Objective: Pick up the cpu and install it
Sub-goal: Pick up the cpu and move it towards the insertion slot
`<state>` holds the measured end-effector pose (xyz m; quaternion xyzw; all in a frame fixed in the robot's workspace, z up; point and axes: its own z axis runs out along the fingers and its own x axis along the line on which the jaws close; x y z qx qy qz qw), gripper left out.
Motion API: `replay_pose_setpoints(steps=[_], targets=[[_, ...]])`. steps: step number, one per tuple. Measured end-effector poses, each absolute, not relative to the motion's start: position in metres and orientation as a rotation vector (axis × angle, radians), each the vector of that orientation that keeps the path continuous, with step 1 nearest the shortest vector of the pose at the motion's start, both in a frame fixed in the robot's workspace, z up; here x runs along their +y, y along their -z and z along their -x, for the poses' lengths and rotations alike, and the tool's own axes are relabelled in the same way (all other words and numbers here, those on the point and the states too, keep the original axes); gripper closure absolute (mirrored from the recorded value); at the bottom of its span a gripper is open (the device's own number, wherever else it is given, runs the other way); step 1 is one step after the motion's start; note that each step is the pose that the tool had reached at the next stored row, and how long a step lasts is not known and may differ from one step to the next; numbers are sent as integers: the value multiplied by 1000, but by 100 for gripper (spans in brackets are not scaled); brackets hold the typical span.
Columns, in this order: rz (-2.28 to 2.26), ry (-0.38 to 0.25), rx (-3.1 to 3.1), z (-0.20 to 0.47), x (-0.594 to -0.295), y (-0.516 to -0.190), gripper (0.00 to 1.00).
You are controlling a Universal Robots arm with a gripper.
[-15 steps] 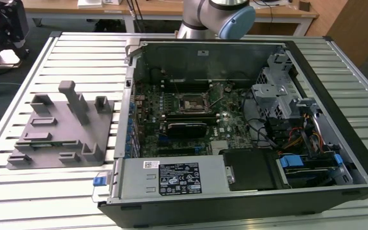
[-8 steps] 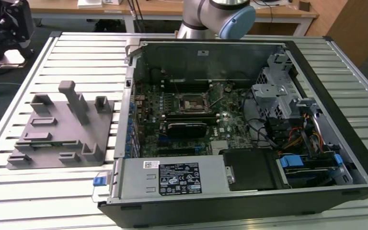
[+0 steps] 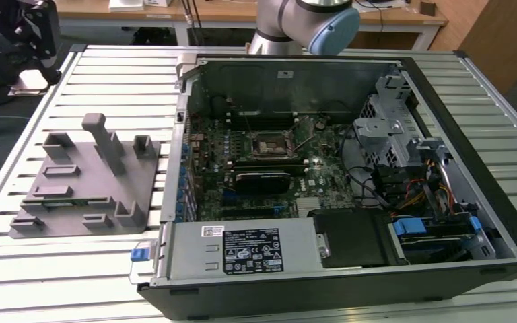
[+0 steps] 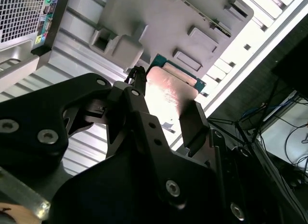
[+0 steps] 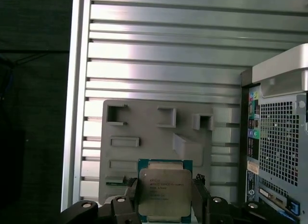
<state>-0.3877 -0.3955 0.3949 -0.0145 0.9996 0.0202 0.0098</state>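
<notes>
Fingers: Two black fingers sit nearest the camera in both wrist views. They press on two opposite sides of the chip, one on each side.

Cpu: The cpu is squeezed between them. Its shiny silver top faces the first wrist camera, and a thin green edge runs round it. I think it is lifted up in the air and lies on nothing.

Gripper: The gripper is clamped on the chip and hangs over the near edge of the grey plastic holder.

Fixture: The grey fixture lies flat on the table. In the exterior view it is at 9 o'clock from the computer.

Table: The metal table has long slats.

Computer case: The computer case lies on its side with the lid off, so the green motherboard shows.

Socket: The dark square socket sits near the middle of the board, well apart from the chip. I cannot tell if its metal frame is up or down.

Robot arm: The robot arm stands at 12 o'clock from the case.

Step in hand: I think the picking up is done. The chip is held but not yet put in.

What putting it in calls for: I think it needs a steady squeeze and a flat chip. Its corners must match the socket, and it must be set down softly.
</notes>
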Motion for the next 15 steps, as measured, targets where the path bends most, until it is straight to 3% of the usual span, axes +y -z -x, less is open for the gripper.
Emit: replay_pose_setpoints(steps=[15], targets=[[45, -63, 3121, 312, -395, -394, 47]])
